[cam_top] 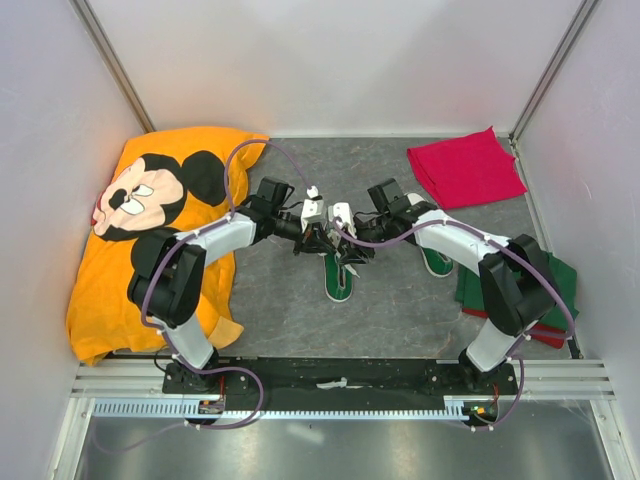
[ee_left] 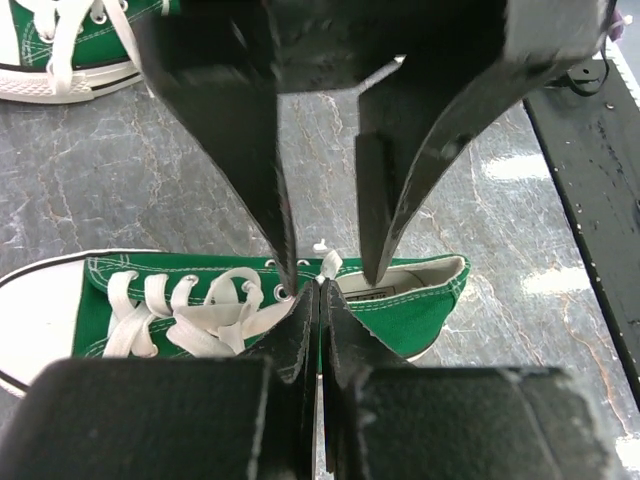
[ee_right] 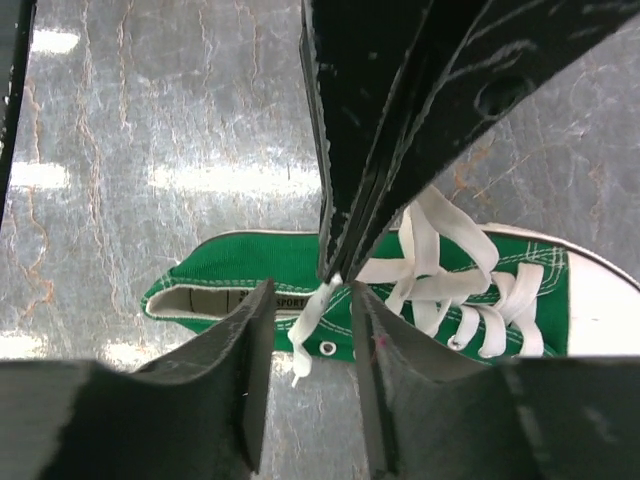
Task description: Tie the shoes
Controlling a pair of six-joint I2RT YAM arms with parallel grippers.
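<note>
Centre shoe (cam_top: 340, 280), a green canvas low-top with white sole and toe cap, lying on its sole on the grey marbled table (cam_top: 390, 310), midway between the two arms and directly below their meeting fingertips. Its white lace (ee_right: 440, 260) is threaded loosely through the eyelets, and one free lace end (ee_right: 312, 315) rises from the eyelets nearest the heel opening. The left gripper (ee_right: 330, 272) has its fingers pressed together and clamps this lace end just above the shoe's collar; in the left wrist view the same pinch (ee_left: 318, 300) sits over the collar, with the lace tip showing just beyond it. The right gripper (ee_right: 312, 292) stands with its fingers apart, one on either side of the hanging lace end; whether either finger touches the lace cannot be told. The second shoe (cam_top: 437, 263) lies on the table to the right, partly hidden by the right arm, well apart from the first. Farther out: an orange cartoon-mouse cloth (cam_top: 160, 230) at the left, a red cloth (cam_top: 465, 167) at the far right corner, and a folded green cloth (cam_top: 555, 280) under the right arm's elbow.
</note>
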